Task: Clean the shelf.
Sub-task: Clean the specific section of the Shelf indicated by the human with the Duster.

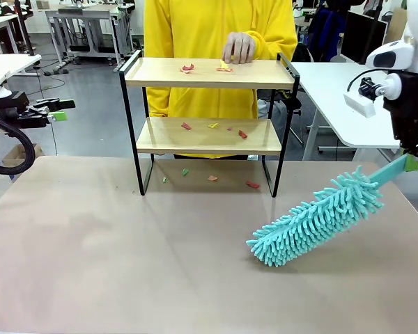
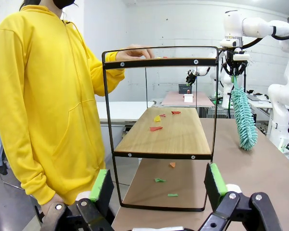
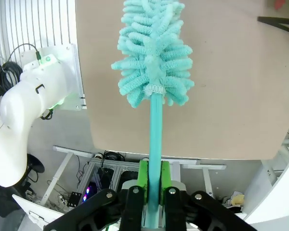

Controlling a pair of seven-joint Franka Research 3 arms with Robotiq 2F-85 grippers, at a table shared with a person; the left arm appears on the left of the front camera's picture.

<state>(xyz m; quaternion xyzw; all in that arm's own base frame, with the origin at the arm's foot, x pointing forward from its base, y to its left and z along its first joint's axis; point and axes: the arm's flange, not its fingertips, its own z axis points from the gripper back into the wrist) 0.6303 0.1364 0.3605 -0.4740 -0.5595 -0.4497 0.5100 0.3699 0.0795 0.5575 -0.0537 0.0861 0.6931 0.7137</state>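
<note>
One tan table [image 1: 125, 264] fills the foreground. One person [image 1: 195, 28] in a yellow hoodie stands at its far side, one hand [image 1: 238, 47] resting on the shelf's top board.

One shelf [image 1: 258, 72] stands upright at the far middle of the table, just in front of the person. It has two wooden boards in a thin black frame.

Two white arms come in. The left arm [image 1: 14, 111] hangs off the table's left edge, well apart from the shelf. The right arm [image 1: 404, 83] stands at the right edge.

One teal duster [image 1: 313, 223] slants down from the right, its fluffy head to the right of the shelf and apart from it. I cannot tell whether its low end touches the table.

The right gripper [image 3: 154, 175] is pinched tight on the duster's handle [image 3: 155, 125], one green pad on each side. The left gripper [image 2: 158, 183] has its two fingers spread wide with nothing between them, and in its wrist view it faces the shelf's end.

Paper scraps: at least two on the top board [image 1: 187, 68], one of them beside the hand; four on the lower board [image 1: 187, 126]; four on the table under the shelf [image 1: 253, 184], in red, orange, yellow and green.
</note>
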